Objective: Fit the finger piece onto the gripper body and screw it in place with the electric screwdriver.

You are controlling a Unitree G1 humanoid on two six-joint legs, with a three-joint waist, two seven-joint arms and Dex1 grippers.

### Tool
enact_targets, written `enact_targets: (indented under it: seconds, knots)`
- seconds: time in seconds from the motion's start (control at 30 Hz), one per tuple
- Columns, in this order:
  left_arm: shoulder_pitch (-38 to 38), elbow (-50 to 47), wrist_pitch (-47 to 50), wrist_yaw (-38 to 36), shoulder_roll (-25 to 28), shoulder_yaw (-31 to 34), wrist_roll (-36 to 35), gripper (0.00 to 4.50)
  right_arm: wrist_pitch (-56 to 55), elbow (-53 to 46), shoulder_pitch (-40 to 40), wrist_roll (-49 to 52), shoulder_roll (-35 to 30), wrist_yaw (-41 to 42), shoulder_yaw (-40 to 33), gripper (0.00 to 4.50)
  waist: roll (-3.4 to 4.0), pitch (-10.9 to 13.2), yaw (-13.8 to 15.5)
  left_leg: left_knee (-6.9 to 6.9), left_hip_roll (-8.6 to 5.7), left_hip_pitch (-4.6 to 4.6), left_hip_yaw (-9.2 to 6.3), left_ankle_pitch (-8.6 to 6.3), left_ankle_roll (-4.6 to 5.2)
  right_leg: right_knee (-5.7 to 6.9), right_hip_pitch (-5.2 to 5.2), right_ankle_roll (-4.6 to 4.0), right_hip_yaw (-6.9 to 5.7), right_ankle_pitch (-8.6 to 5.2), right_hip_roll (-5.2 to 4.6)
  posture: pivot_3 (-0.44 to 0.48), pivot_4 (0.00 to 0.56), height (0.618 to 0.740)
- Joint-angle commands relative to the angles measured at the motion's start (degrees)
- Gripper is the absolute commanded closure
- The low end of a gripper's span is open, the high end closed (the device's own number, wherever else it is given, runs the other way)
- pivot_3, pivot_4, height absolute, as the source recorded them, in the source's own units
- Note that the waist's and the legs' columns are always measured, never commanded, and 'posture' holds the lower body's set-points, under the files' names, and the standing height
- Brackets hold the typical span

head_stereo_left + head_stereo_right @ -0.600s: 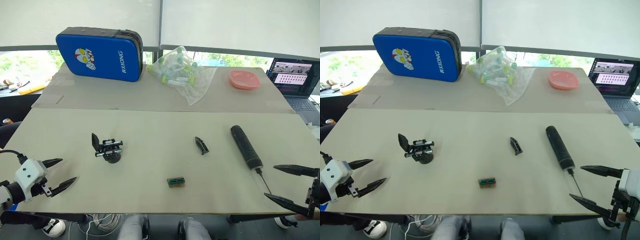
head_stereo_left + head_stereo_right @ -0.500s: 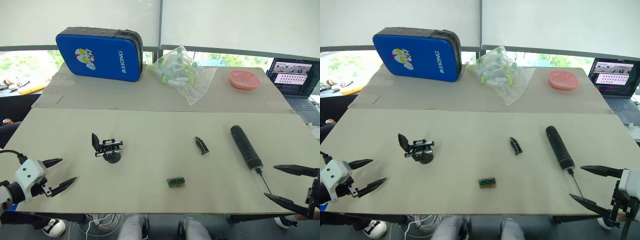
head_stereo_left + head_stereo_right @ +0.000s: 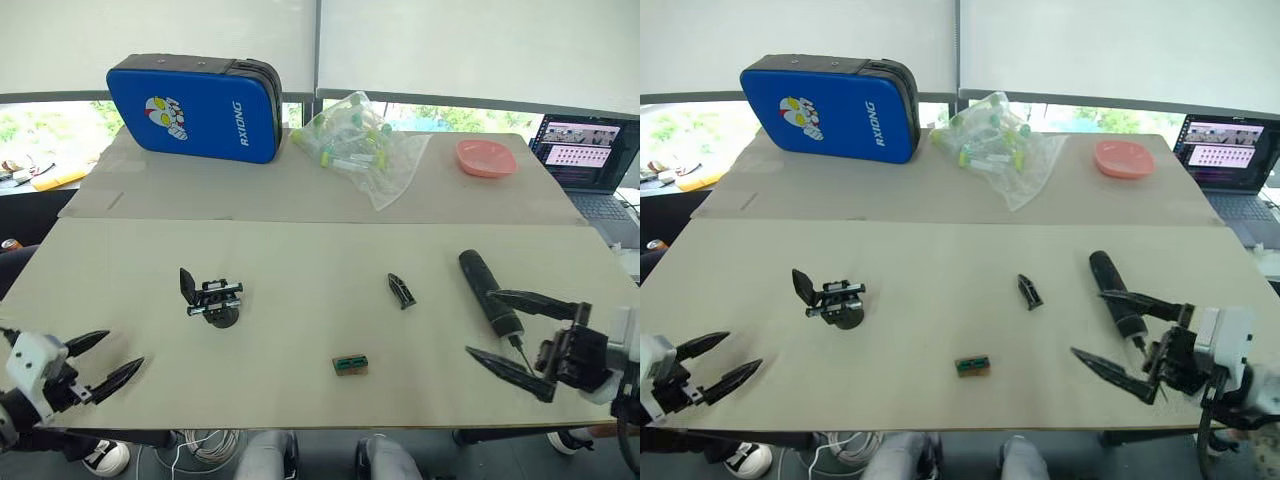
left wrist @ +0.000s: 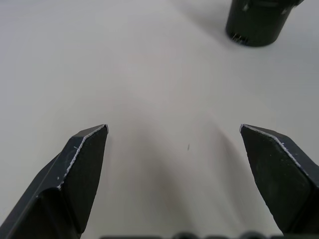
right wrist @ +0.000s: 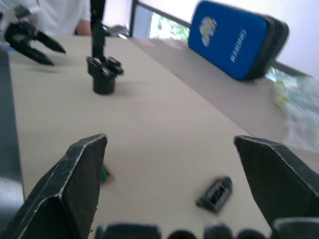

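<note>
My right hand [image 3: 508, 334] hung spread wide and empty over the near right part of the worktop [image 3: 300, 290], its two fingers straddling the bit end of the electric screwdriver [image 3: 491, 291]. The tool lay flat, its thick body running away from that hand and its thin metal bit pointing back toward it, right between the fingers. My left hand [image 3: 95, 360] was released too, its fingers parted over bare worktop at the near left corner, gripping nothing.

The finger piece [image 3: 401, 291] lay loose on the worktop ahead of my right hand and inward of it, just beyond the screwdriver on the side toward my left. The gripper body [image 3: 212, 299] stood on its round base ahead of my left hand, near it but apart, with its upright black finger raised. Between the two hands, nearer me, sat a small green-and-brown block [image 3: 350, 364].

I judged nothing was fitted yet: the task sat at its first pick-up. The next move, as I read it, called for choosing between screwdriver and finger piece, and the piece had to go on the body first, so my right hand would want to reach past the tool.
</note>
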Motion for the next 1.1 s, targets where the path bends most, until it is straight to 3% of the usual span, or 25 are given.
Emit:
enact_targets:
  seconds: [0.03,0.3,0.53,0.8,1.1]
  knots:
    - [1.86,-2.77,-0.36,0.62,-1.26,1.95,-1.4,0.03,-4.93,-3.28,-0.94,-0.51,1.06,2.63,3.59,0.0,-0.03,-0.02,0.15,0.01,0.0,0.0,0.0,0.0,0.0,0.0,0.01,0.07,-0.02,-0.03,-0.02,0.0,0.15,0.74]
    - [2.6,-12.5,3.95,1.82,-4.45,-2.12,-3.79,0.03,-7.18,-3.51,-2.15,-1.45,0.77,3.45,8.17,0.0,-0.1,-0.07,0.27,0.01,-0.01,-0.01,0.0,0.0,0.0,-0.08,0.03,0.2,-0.01,-0.04,-0.07,0.0,0.15,0.74]
    - [-1.99,-20.62,4.29,11.41,-11.23,-11.33,1.32,0.03,-6.26,-3.41,-3.4,-1.9,0.41,1.81,9.09,0.0,-0.13,-0.09,0.19,0.03,-0.03,0.0,0.02,0.01,0.0,-0.07,0.05,-0.03,-0.03,0.24,0.04,0.0,0.15,0.74]
    - [-6.19,-20.45,5.08,22.7,-19.65,-19.94,7.89,0.03,-5.96,-2.71,-4.79,-2.21,0.13,-0.12,9.74,0.0,-0.13,-0.1,0.11,0.16,-0.05,0.01,0.04,0.02,0.01,0.02,0.09,0.01,-0.07,0.27,0.28,0.0,0.15,0.74]
    - [-11.33,-18.48,6.92,29.32,-23.32,-24.06,10.25,0.03,-6.22,-1.97,-5.23,-1.9,-0.47,-0.63,9.47,0.0,-0.04,-0.15,0.96,0.29,-0.08,0.03,0.04,0.02,0.02,0.13,0.12,0.03,-0.09,0.28,0.27,0.0,0.15,0.74]
